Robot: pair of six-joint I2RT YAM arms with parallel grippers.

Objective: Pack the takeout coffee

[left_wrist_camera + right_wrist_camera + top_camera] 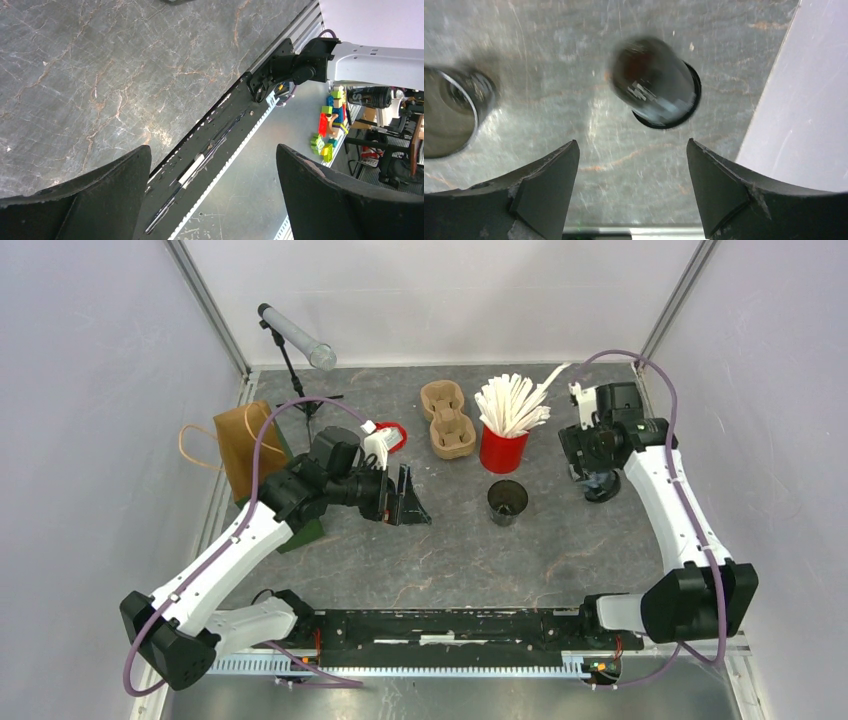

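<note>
Two dark coffee cups are on the table. One cup [507, 502] [449, 115] stands upright and open near the middle. The other dark cup [654, 82] sits below my right gripper [598, 480] [631, 142], its closed end toward the camera. That gripper is open and hangs above the table just short of this cup, with nothing between its fingers. A cardboard cup carrier [447, 418] lies at the back. A brown paper bag [247, 445] stands at the left. My left gripper [402, 498] [212, 147] is open and empty, to the right of the bag.
A red cup full of white stirrers [505, 435] stands right of the carrier. A small red object [393, 435] lies behind the left wrist. A grey tube on a black stand [295, 335] is at the back left. White walls [804, 100] close in the table.
</note>
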